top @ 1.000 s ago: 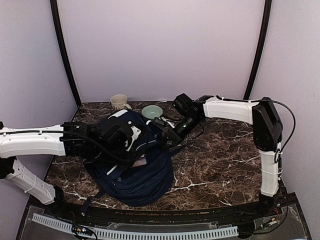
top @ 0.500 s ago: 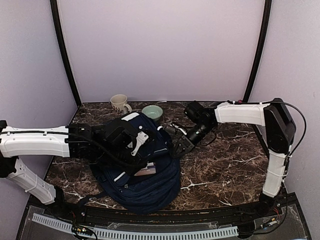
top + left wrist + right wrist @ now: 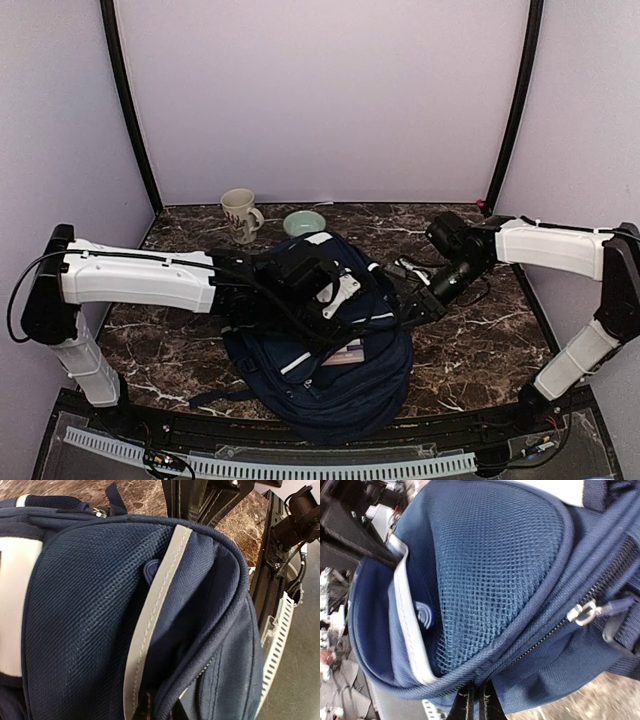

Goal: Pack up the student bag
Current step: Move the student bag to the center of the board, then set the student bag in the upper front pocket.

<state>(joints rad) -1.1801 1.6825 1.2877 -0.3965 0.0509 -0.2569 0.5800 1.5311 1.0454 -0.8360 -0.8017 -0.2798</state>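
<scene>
Backpack [image 3: 330, 370] is lying flat, top pointing toward mug [image 3: 238, 214] and bowl [image 3: 304, 222] behind; left gripper [image 3: 161, 707] and right gripper [image 3: 474, 702] are each pinching its fabric.

Both arms wear smooth white shells on their long links, with chunky black housings at every joint. On the left arm [image 3: 130, 280], a thin black cable [image 3: 120, 255] runs along the white link and loops out at 9 o'clock beside the black shoulder. The right arm [image 3: 550, 245] has a black elbow block at 3 o'clock. Slim dark fingers [image 3: 464, 707] show at 6 o'clock in each wrist view.
</scene>
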